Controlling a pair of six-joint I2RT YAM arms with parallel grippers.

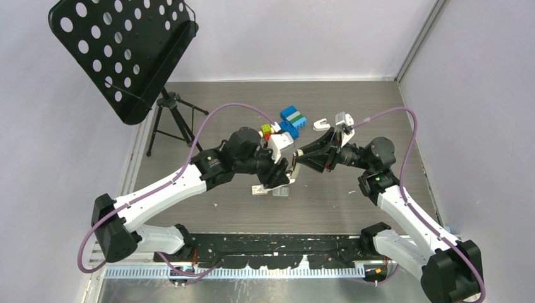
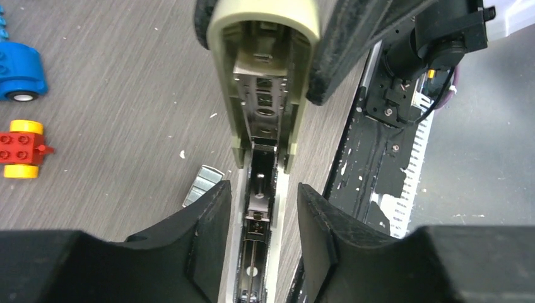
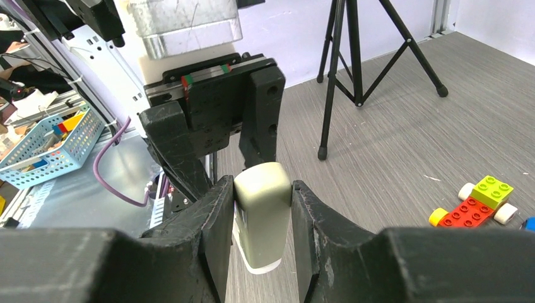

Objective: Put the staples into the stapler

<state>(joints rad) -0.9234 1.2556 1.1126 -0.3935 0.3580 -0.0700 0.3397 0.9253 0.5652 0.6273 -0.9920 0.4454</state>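
At the far left a perforated black music stand (image 1: 123, 53) leans over the counter (image 2: 126, 95), well apart from the work. At the left edge of the left wrist view lie a blue block (image 2: 19, 69) and a red-and-yellow toy cart (image 2: 22, 148), both off to the side and out of play. Nearer the middle the staples (image 2: 203, 185) lie flat on the counter. They are a small silvery strip just beside the left tool (image 2: 262, 192), touched by nothing and not yet loaded.

The left tool straddles the stapler (image 2: 264, 107) at its white base, one finger on each side of the open channel. A sliver of counter shows along one side, so it is not clenched on the base, only bracketing it. Its likely purpose is to steady the base with the channel facing up.

The stapler sits between the two arms, hinged open. Its grey-beige lid is swung away from the base, and the metal track is bare, with no staples in it that I can see.

To the right, the right tool (image 3: 262, 188) is clenched on the lid, pads against both flanks. I judge that it holds the lid back to keep the channel exposed. One tool must move away to fetch the strip, and the stapler could then swing shut.
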